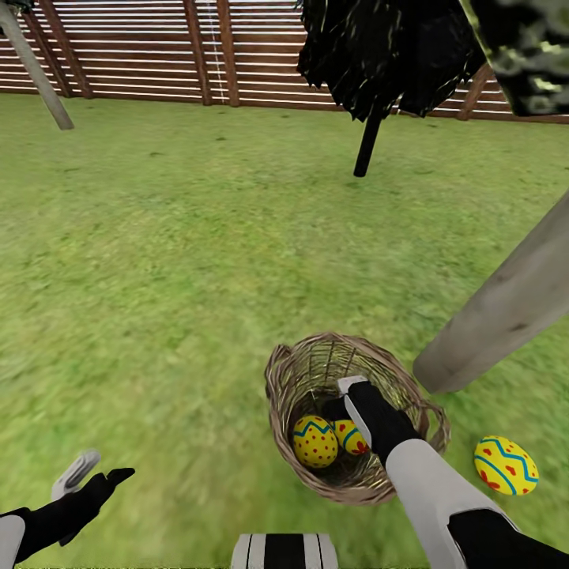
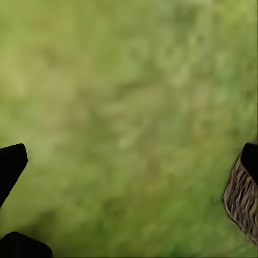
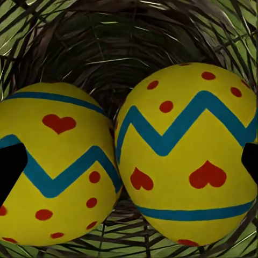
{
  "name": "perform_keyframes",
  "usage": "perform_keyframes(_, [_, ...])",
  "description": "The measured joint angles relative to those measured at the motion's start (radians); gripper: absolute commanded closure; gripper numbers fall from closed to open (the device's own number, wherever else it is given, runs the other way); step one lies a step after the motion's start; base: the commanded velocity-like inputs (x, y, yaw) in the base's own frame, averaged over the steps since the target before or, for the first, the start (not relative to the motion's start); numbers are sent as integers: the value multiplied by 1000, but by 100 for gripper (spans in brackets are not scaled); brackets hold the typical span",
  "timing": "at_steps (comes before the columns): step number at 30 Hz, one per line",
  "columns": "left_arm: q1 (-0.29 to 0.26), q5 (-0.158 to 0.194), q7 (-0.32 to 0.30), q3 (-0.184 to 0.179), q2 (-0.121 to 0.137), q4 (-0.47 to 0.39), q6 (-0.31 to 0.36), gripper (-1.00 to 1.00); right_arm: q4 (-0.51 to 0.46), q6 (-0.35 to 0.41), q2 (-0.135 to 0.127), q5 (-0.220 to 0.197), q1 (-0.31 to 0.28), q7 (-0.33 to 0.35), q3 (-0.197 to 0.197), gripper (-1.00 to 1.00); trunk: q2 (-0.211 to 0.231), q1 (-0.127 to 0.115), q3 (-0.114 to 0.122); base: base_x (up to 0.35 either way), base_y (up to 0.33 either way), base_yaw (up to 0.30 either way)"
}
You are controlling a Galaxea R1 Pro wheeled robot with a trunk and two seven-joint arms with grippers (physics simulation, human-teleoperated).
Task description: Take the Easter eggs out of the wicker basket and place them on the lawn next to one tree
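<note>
Reaching into the wicker basket (image 1: 316, 371), right fingers (image 1: 348, 405) spread, two Easter eggs (image 3: 191, 156) just beyond them; third egg (image 1: 506, 465) on the lawn (image 1: 158, 276); left fingers (image 1: 93, 472) spread.

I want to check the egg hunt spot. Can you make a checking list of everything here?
Surface: lawn, flat green grass.
Job's things: basket stands on the grass near the pale trunk. Two eggs lie side by side inside: one, the other partly hidden by the right arm. Third egg lies on the grass, beside the basket and not far from the trunk.
Clutter: nothing seen.
Grippers: right gripper is down inside the basket, open, above the eggs. Left gripper is over bare grass, open, holding nothing.
Cables: nothing seen.
Surroundings: slatted fence at the back, dark tree with a thin black trunk.
</note>
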Motion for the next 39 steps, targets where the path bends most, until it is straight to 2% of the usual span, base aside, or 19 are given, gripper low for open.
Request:
perform_keyframes(6, [0, 0, -1, 0, -1, 0, -1, -100, -9, -4, -3, 0, 0, 22, 0, -100, 0, 0, -4, 0, 0, 0])
perform_keyframes(20, [0, 1, -1, 0, -1, 11, -2, -100, -32, -52, -5, 8, -13, 16, -2, -100, 0, 0, -4, 0, 0, 0])
perform_keyframes(23, [0, 1, -1, 0, -1, 12, -2, -100, -30, -54, -4, 10, -13, -4, -1, -100, 0, 0, -4, 0, 0, 0])
perform_keyframes(24, [0, 1, -1, 0, -1, 12, -2, -100, -27, -55, -3, 12, -14, -41, 0, -100, 0, 0, -4, 0, 0, 0])
perform_keyframes(29, [0, 2, -2, 0, -1, 12, -2, -100, -23, -58, -2, 15, -14, -89, 4, -100, 0, 0, -4, 0, 0, 0])
perform_keyframes(35, [0, 2, -3, 0, -1, 12, -2, -100, -22, -65, -2, 15, -13, -99, 5, -100, 0, 0, -4, 0, 0, 0])
perform_keyframes(39, [0, 2, -3, 0, -1, 12, -2, -100, -19, -103, -3, 16, -12, -100, 5, -100, 0, 0, -4, 0, 0, 0])
